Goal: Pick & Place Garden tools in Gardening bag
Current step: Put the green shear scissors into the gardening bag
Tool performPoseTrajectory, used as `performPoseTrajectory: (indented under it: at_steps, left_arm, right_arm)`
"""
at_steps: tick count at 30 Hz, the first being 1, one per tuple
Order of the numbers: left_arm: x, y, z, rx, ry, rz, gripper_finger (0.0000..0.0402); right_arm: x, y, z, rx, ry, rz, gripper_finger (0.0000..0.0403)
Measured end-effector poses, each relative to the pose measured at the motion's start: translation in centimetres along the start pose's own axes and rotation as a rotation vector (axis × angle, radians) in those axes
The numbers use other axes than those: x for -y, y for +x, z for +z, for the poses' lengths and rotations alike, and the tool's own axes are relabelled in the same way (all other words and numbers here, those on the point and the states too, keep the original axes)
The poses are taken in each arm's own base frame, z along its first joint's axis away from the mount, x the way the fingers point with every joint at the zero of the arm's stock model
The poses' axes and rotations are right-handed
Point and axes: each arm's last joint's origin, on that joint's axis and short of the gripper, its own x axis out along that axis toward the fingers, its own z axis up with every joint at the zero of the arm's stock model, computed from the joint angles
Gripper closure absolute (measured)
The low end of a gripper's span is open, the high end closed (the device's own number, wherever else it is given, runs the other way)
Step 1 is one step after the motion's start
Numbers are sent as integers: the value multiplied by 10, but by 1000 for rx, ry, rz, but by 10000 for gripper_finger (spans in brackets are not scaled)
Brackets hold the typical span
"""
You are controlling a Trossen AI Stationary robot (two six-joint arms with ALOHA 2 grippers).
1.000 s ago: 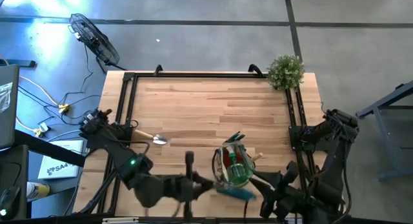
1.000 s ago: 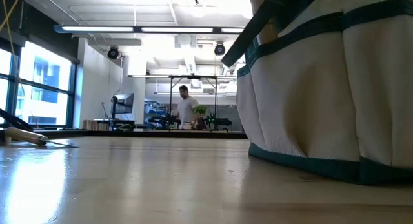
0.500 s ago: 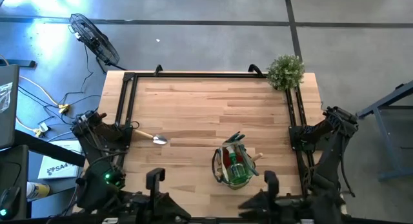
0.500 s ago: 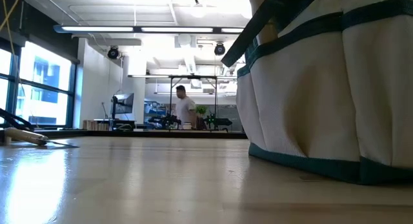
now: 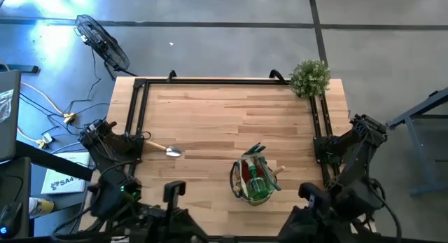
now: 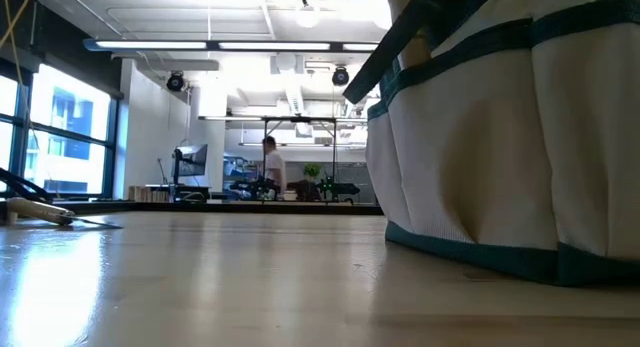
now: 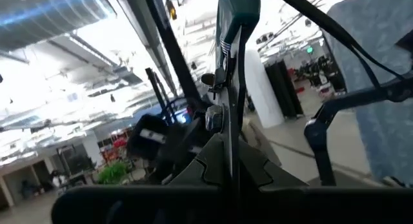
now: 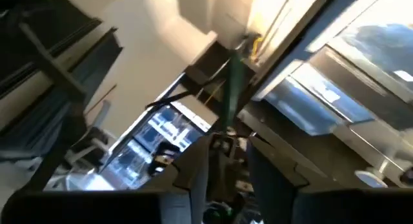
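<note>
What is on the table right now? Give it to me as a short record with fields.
bag: beige fabric tote with dark green trim, upright at the near middle of the wooden table
in bag: red and green items; a wooden handle sticks out
still out: wooden-handled metal trowel, lying flat by the left edge
not a tool: bushy green plant, far right corner
left gripper: at the near edge, fingers shut, holding a teal-handled tool
right gripper: at the near edge, away from the bag
</note>
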Motion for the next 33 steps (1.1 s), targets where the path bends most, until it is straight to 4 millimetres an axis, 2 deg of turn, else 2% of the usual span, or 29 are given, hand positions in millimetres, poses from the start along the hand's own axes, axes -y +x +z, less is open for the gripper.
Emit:
performPoseTrajectory:
  at_steps: [6, 11, 14, 18, 22, 33]
  left_arm:
    - [-14, 14, -20, -53, -64, -18, 401]
    - [-26, 24, -30, -43, -105, -39, 401]
    - [-34, 31, -40, -45, -135, -53, 401]
    - [-44, 44, -57, -37, -191, -80, 401]
    - [-42, 49, -68, -49, -195, -113, 401]
    - [-40, 50, -70, -30, -216, -154, 401]
  right_arm:
    - [-2, 3, -10, -70, 73, 26, 240]
    - [-1, 2, -5, -48, 91, 9, 176]
    - [3, 2, -3, -18, 120, -32, 153]
    - [8, 2, -2, -5, 140, -75, 145]
    - [11, 4, -4, 0, 147, -87, 144]
    - [16, 8, -11, 18, 195, -101, 144]
